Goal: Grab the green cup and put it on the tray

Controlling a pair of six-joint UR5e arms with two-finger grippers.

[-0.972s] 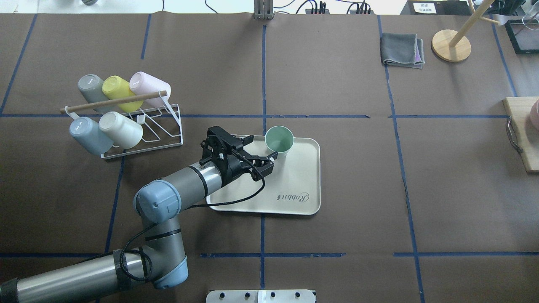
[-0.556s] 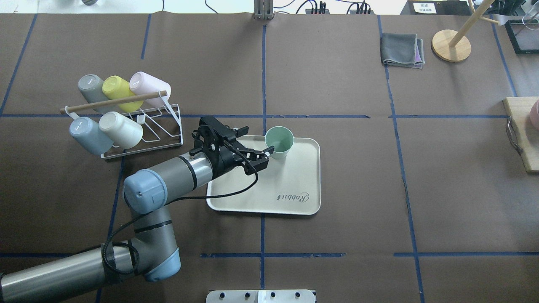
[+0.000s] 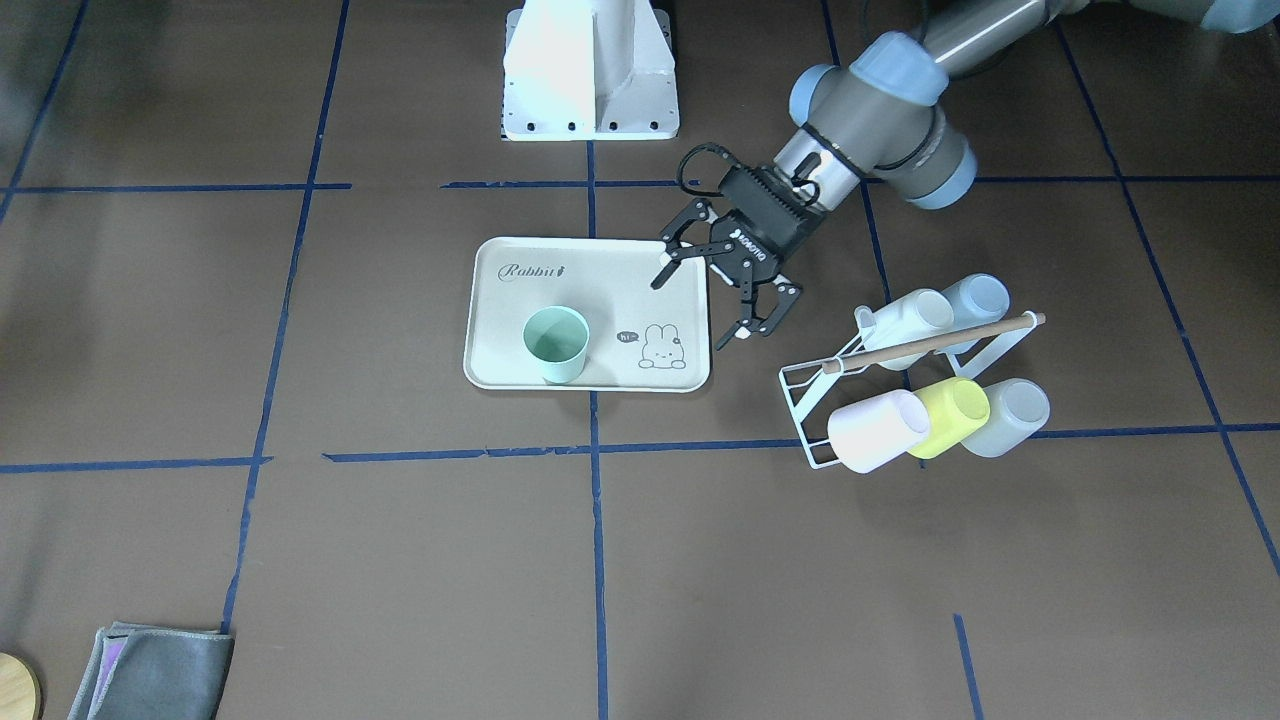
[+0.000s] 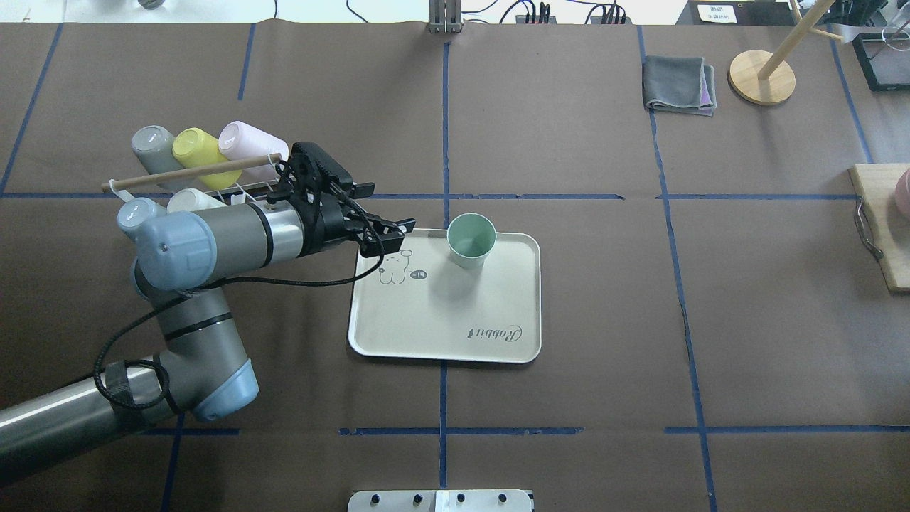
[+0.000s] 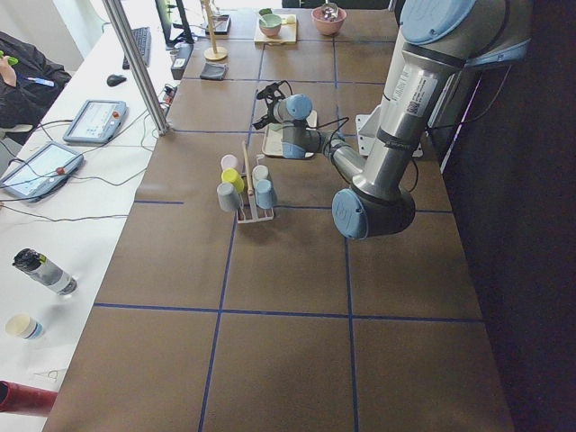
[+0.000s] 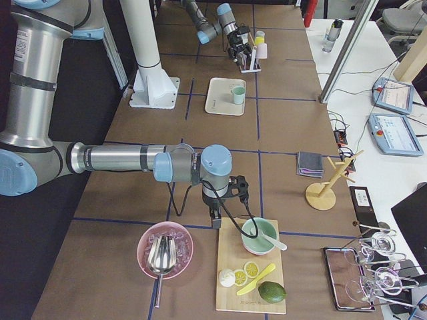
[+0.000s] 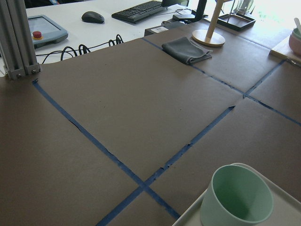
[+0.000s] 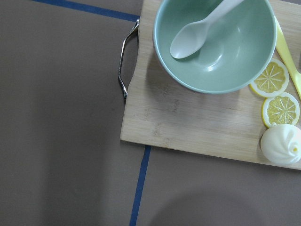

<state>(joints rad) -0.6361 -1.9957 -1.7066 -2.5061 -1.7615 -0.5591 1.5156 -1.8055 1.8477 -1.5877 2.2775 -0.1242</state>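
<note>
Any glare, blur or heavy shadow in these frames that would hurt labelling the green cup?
Left wrist view: green cup sharp, far top-right corner blown out. Overhead: even light, soft cup shadow on the tray. Front-facing: sharp, no glare on the cup.

green cup (image 4: 470, 240) stands alone on tray (image 4: 455, 334), room all round it. left gripper (image 3: 690, 312), jaws apart, hangs over tray corner. cup rack (image 3: 930, 338) crowds that side; other approaches free.
</note>
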